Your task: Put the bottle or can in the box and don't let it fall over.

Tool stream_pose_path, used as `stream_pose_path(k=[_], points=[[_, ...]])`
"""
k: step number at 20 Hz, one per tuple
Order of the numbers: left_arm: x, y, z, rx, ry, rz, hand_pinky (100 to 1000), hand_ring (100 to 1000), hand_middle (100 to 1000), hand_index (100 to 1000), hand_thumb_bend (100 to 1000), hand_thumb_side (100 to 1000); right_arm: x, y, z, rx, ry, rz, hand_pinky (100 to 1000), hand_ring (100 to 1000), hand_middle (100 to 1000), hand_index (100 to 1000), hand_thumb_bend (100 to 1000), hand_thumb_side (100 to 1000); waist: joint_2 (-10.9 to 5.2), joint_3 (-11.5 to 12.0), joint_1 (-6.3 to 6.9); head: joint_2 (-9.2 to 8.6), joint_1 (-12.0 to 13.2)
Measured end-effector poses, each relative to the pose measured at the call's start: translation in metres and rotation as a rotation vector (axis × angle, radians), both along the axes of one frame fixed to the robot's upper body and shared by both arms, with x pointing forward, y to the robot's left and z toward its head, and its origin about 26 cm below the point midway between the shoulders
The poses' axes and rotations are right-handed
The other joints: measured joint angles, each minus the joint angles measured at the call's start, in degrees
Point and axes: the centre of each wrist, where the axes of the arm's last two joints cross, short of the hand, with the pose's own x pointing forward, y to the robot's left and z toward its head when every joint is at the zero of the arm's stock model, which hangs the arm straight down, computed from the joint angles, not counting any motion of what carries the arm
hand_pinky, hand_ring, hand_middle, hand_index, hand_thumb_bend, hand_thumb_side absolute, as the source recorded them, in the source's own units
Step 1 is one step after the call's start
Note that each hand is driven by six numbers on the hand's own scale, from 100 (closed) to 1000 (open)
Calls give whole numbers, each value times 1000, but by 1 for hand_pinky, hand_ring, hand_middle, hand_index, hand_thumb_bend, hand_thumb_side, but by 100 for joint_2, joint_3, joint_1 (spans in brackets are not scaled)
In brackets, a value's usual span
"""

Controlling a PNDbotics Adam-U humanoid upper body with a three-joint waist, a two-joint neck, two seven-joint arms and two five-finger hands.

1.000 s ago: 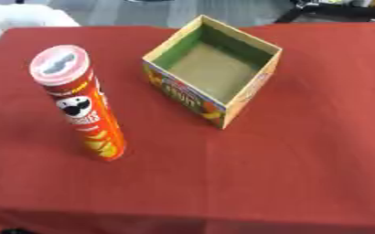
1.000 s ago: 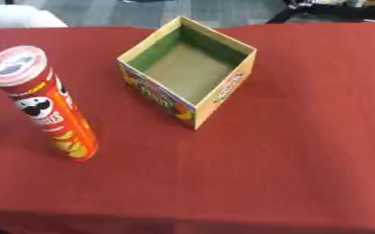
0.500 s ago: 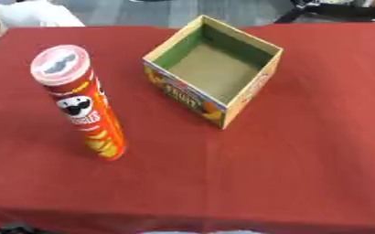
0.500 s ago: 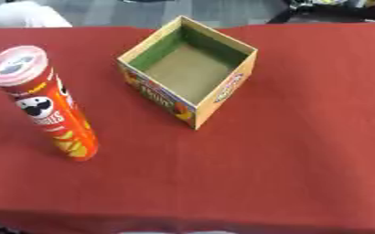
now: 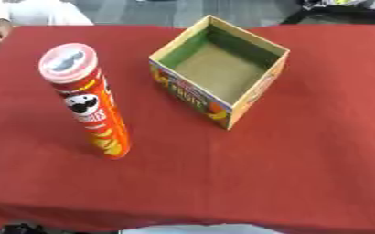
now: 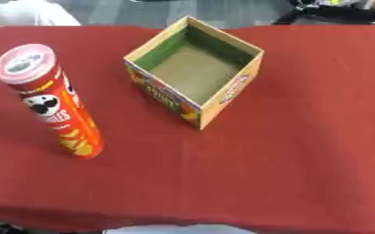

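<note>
With no robot hand in view, grasp upright can (image 5: 91, 107) mid-body, lift above box (image 5: 220, 72), lower straight inside.

Red cloth over the tabletop (image 5: 318, 151), grey floor (image 5: 142, 11) beyond its far edge, dark furniture (image 6: 334, 13) at upper right

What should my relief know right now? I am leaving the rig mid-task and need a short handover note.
Hands: neither the left nor the right hand shows in either view.
Things: the tall red cylindrical chip can stands upright on the red tablecloth, to the left of the open printed cardboard box and apart from it. The box is empty.
Done: nothing yet.
Left: grasp the can, lift it and set it upright inside the box.
</note>
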Motion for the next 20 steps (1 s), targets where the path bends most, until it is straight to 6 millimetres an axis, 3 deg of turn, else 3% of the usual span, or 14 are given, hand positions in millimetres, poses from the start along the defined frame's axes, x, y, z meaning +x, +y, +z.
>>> stream_pose_path(k=[6,20], points=[[-10,0,-8,9,45,-24,854,849,813,900,626,571,0,0,0,2,2,-3,873,788,837,881,100,909,-2,24,-8,0,-5],[-13,-16,-17,3,115,-110,853,849,814,903,636,559,2,4,0,2,-2,1,874,788,837,882,100,910,-3,8,-12,-6,44]])
